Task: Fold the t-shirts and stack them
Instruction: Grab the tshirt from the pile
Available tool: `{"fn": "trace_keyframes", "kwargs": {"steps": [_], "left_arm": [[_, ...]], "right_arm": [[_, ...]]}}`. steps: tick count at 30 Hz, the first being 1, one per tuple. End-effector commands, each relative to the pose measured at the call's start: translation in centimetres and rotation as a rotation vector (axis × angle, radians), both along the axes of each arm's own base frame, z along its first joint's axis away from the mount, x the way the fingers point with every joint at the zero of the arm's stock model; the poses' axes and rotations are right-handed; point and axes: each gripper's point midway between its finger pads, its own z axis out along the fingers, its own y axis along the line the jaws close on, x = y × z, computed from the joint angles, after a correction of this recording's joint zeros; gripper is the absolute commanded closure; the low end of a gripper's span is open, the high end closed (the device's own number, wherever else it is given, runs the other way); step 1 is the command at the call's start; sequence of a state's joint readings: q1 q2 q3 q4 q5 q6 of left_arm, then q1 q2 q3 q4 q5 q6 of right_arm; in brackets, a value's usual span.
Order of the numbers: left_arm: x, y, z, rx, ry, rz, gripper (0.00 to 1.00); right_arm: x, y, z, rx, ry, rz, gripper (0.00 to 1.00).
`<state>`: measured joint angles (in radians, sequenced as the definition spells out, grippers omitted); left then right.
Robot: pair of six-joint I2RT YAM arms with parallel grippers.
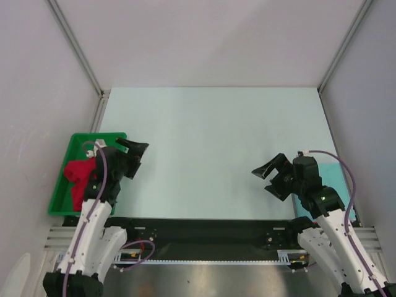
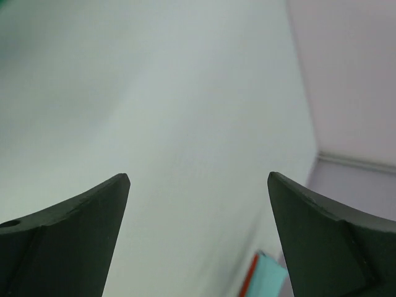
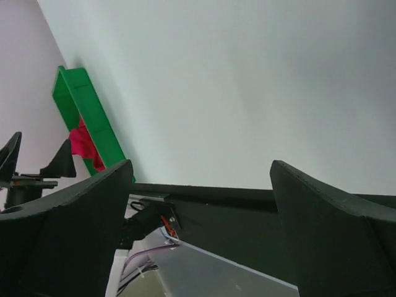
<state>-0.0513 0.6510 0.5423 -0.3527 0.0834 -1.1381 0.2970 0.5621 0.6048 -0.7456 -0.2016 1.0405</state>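
The bright red t-shirt [image 1: 77, 176] lies bunched in the green tray [image 1: 71, 143] at the left; it also shows in the right wrist view [image 3: 83, 143]. The pale teal t-shirt [image 1: 337, 179] lies as a folded rectangle at the table's right edge, partly behind my right arm; the left wrist view shows its corner [image 2: 270, 276] with a red edge beside it. My left gripper [image 1: 137, 158] is open and empty, just right of the tray, jaws wide in its own view [image 2: 198, 176]. My right gripper [image 1: 261, 180] is open and empty, above the table left of the teal shirt [image 3: 201, 164].
The pale table top [image 1: 210, 142] is enclosed by white walls on three sides. A black strip and metal rail [image 1: 204, 226] run along the near edge between the arm bases. The green tray's wall [image 3: 93, 117] stands at the left.
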Motion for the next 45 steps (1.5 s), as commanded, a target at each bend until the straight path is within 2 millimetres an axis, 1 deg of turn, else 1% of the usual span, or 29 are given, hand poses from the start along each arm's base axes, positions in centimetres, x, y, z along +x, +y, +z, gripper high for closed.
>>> {"fn": "trace_keyframes", "kwargs": {"steps": [1, 2, 3, 4, 6, 7, 8, 11, 12, 13, 14, 15, 16, 18, 21, 26, 29, 30, 32, 33, 35, 36, 37, 38, 39, 40, 42, 43, 45], "left_arm": [[-2.0, 6.5, -2.2, 0.292, 0.288, 0.223, 0.0], [-2.6, 8.8, -2.9, 0.404, 0.379, 0.288, 0.0], [-4.1, 10.4, -2.4, 0.47, 0.46, 0.346, 0.0], [-4.5, 11.8, -1.9, 0.508, 0.488, 0.407, 0.0], [-4.2, 15.0, -0.7, 0.626, 0.518, 0.481, 0.0], [-3.6, 15.8, -0.3, 0.682, 0.517, 0.463, 0.0], [-3.3, 16.5, -0.3, 0.696, 0.529, 0.466, 0.0], [-2.1, 18.8, -2.2, 0.685, 0.622, 0.451, 0.0], [-1.5, 19.7, -4.0, 0.655, 0.688, 0.431, 0.0], [-1.9, 20.9, -4.0, 0.669, 0.744, 0.462, 0.0], [-1.8, 21.0, -5.3, 0.666, 0.792, 0.445, 0.0], [-0.9, 21.9, -5.2, 0.67, 0.78, 0.461, 0.0], [-0.2, 22.3, -6.5, 0.697, 0.815, 0.405, 0.0], [1.1, 23.4, -6.8, 0.708, 0.799, 0.409, 0.0], [1.2, 25.6, -7.6, 0.712, 0.852, 0.459, 0.0], [0.9, 27.6, -10.1, 0.689, 0.936, 0.449, 0.0], [-0.3, 28.4, -11.3, 0.644, 0.993, 0.47, 0.05], [-0.3, 28.6, -11.8, 0.632, 0.988, 0.467, 0.2], [0.2, 28.4, -11.7, 0.627, 0.965, 0.425, 0.39], [0.9, 27.9, -11.1, 0.609, 0.913, 0.403, 0.55], [1.6, 27.1, -9.9, 0.604, 0.838, 0.355, 0.67], [2.5, 26.0, -9.3, 0.567, 0.768, 0.315, 0.76], [2.6, 25.1, -7.3, 0.552, 0.682, 0.316, 0.82], [3.1, 23.8, -6.3, 0.516, 0.612, 0.29, 0.85], [4.0, 21.3, -5.9, 0.44, 0.512, 0.212, 0.88], [4.3, 19.6, -2.6, 0.42, 0.368, 0.206, 0.92], [4.7, 16.2, 0.1, 0.374, 0.2, 0.162, 0.96], [4.2, 14.8, 3.5, 0.387, 0.074, 0.163, 0.98], [4.1, 12.1, 8.3, 0.374, -0.107, 0.117, 1.0]], "right_arm": [[1.1, -1.6, 1.9, -0.16, -0.049, 0.034, 0.0], [1.3, -1.7, 2.0, -0.176, -0.044, 0.04, 0.0], [1.7, -1.7, 1.6, -0.2, -0.022, 0.052, 0.0], [2.1, -2.0, 1.9, -0.234, -0.037, 0.067, 0.0], [3.2, -2.3, 3.7, -0.271, -0.075, 0.074, 0.0], [3.9, -2.6, 3.7, -0.291, -0.067, 0.075, 0.0], [4.6, -2.7, 5.0, -0.313, -0.103, 0.091, 0.0], [6.2, -3.0, 6.1, -0.344, -0.131, 0.108, 0.0], [6.7, -3.3, 6.4, -0.368, -0.144, 0.098, 0.0], [7.4, -2.8, 6.9, -0.387, -0.163, 0.125, 0.0], [7.5, -2.6, 6.5, -0.391, -0.149, 0.132, 0.0], [8.0, -2.4, 7.3, -0.41, -0.178, 0.148, 0.0], [8.3, -2.2, 7.6, -0.418, -0.187, 0.159, 0.0], [9.0, -1.5, 8.0, -0.449, -0.209, 0.199, 0.0], [9.7, -0.9, 8.1, -0.468, -0.213, 0.226, 0.0], [9.8, -0.9, 8.0, -0.469, -0.214, 0.231, 0.0], [9.3, -0.9, 7.6, -0.448, -0.203, 0.231, 0.0], [9.1, -0.8, 7.5, -0.438, -0.2, 0.233, 0.0], [8.6, -0.9, 7.3, -0.429, -0.198, 0.233, 0.0], [8.4, -0.7, 7.2, -0.422, -0.194, 0.241, 0.0], [7.8, -0.3, 7.1, -0.412, -0.197, 0.264, 0.0], [7.3, 0.0, 6.8, -0.403, -0.19, 0.288, 0.0], [7.0, 0.3, 6.6, -0.398, -0.188, 0.303, 0.0], [6.4, 0.5, 6.5, -0.392, -0.185, 0.32, 0.0], [5.8, 0.7, 5.9, -0.381, -0.169, 0.332, 0.0], [5.4, 0.8, 5.6, -0.375, -0.159, 0.338, 0.0], [4.1, 1.1, 5.1, -0.349, -0.144, 0.358, 0.0], [3.6, 1.3, 4.9, -0.34, -0.141, 0.37, 0.0], [2.7, 1.8, 5.1, -0.312, -0.149, 0.405, 0.0]]}}
